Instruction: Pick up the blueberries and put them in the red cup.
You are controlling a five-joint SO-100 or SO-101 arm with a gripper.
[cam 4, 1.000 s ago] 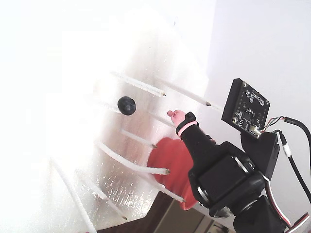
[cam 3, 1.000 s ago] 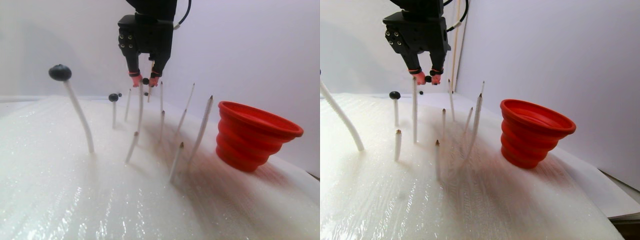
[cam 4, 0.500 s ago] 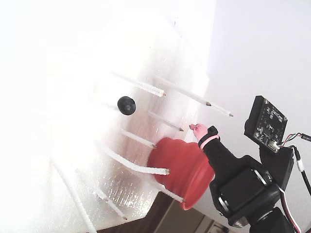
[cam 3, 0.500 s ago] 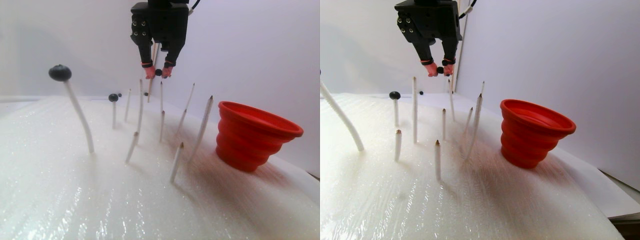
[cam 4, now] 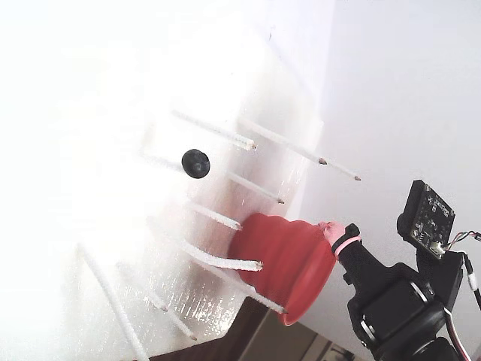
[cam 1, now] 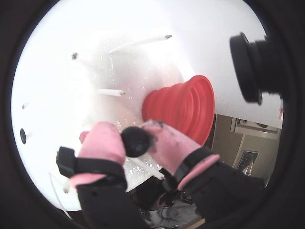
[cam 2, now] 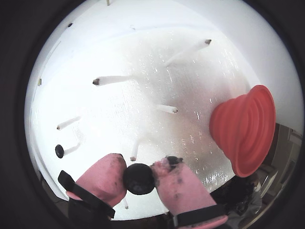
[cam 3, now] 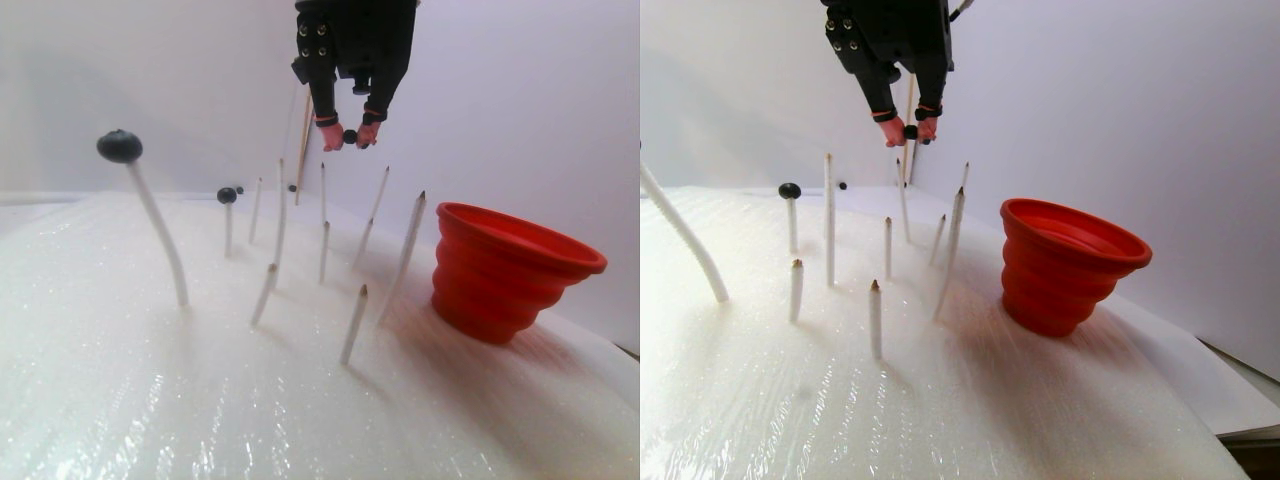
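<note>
Plain white walls (cam 3: 520, 90), bright light

Glossy, crinkled white foam sheet (cam 3: 150, 400) covers the worktop; ribbed red cup (cam 3: 510, 270) looks like smooth plastic; blueberry (cam 2: 138, 179) matt, blue-black; claw (cam 2: 138, 177) fingertips (cam 2: 102, 179) sheathed in soft pink rubber, smudged.

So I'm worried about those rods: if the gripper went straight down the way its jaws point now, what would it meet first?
Probably a bare white rod or the foam bed. The gripper, shut on a blueberry, hangs above the rod cluster, not yet over the red cup. Depth is unclear.
</note>
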